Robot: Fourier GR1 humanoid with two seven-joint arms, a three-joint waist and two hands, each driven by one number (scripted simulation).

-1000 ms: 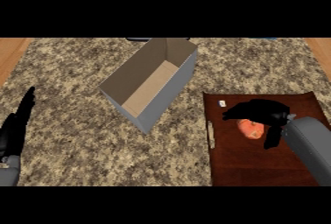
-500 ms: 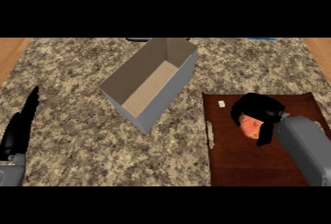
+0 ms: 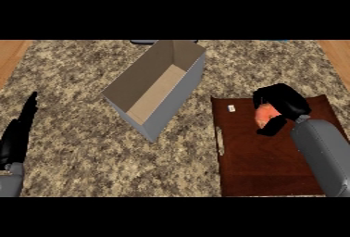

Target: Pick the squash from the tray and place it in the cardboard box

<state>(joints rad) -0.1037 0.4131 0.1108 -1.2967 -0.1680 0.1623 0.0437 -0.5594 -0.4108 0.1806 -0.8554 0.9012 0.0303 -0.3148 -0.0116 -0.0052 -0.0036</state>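
The speckled granite-patterned tabletop (image 3: 82, 152) carries a dark brown wooden tray (image 3: 263, 162) under the right robot hand (image 3: 280, 104), whose black fingers curl round the orange squash (image 3: 264, 115) over the tray's far part (only a rounded patch of it shows). The hand and squash have shifted slightly toward the far edge since half a second ago. A small white tag (image 3: 231, 108) lies left of that hand; its writing is unreadable. Farther left stands the open cardboard box (image 3: 160, 88), long and rectangular. The left robot hand (image 3: 17, 136) rests at the left edge, fingers straight.
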